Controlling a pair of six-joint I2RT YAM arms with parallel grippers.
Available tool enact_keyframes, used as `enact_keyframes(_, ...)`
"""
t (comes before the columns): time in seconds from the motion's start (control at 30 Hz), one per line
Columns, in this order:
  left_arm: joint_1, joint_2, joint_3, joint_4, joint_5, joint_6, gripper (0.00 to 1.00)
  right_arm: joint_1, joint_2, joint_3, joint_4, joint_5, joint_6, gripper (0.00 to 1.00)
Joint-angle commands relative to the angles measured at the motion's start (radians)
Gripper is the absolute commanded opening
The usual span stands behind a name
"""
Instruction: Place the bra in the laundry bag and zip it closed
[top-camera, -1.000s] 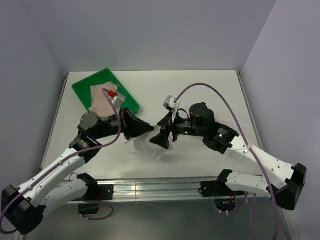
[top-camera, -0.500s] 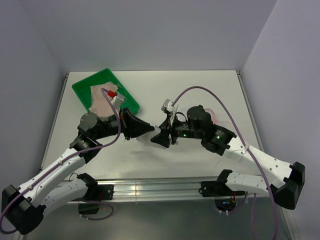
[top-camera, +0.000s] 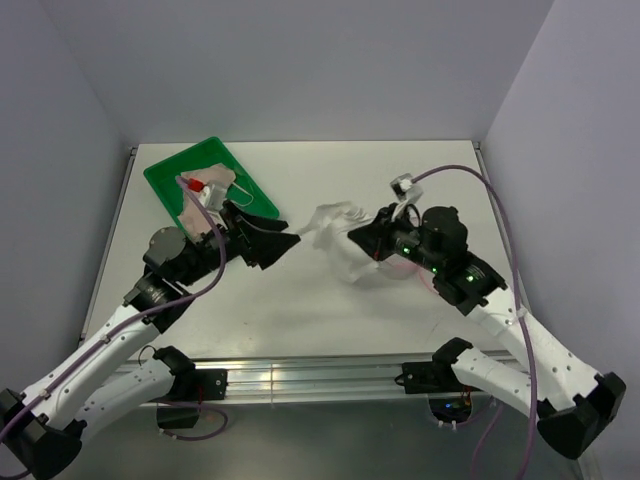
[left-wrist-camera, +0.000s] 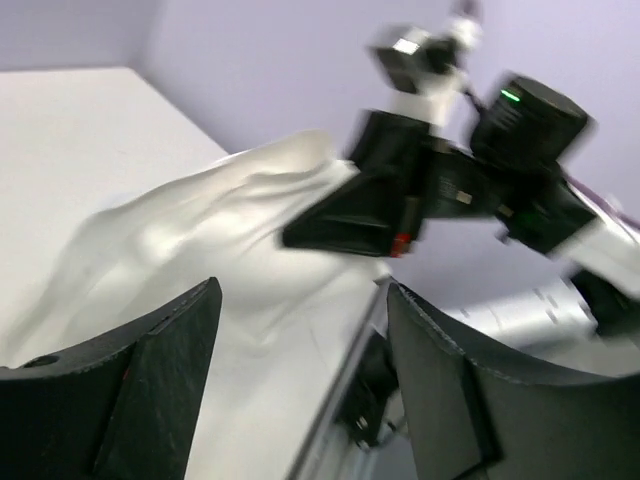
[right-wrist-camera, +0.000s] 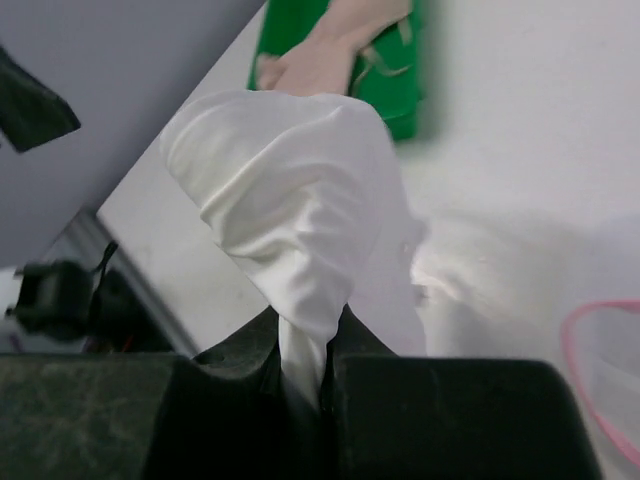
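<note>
Bra (right-wrist-camera: 290, 190) held by one thin fold in right gripper (right-wrist-camera: 305, 345), left gripper (left-wrist-camera: 300, 370) spread wide; could be shaken loose in transit

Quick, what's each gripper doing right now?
Left gripper: open, holding nothing.
Right gripper: shut on the limp white fabric garment.

The table (top-camera: 300, 310) is seen from above and behind the arm bases, facing its far edge. The left wrist view is taken low and close, between the fingers of the left gripper (left-wrist-camera: 303, 300) toward the right gripper (left-wrist-camera: 300, 235). The right wrist view is directed toward the green tray (right-wrist-camera: 405, 110) at the far left corner, also seen from the top. The bra is shared by all three.
</note>
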Motion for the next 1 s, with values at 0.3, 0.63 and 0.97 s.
enact_keyframes(0.3,-0.002,0.305,0.010,0.071,-0.270,-0.083,0.57,-0.091,-0.283,0.085,-0.101,0.502,0.093,0.00)
enact_keyframes(0.63,-0.108,0.772,0.303,0.163,-0.210,0.059,0.60,-0.092,-0.375,0.070,-0.158,0.691,0.045,0.00)
enact_keyframes(0.97,-0.160,1.107,0.666,0.001,-0.046,0.268,0.66,-0.092,-0.415,0.079,-0.230,0.708,0.036,0.00)
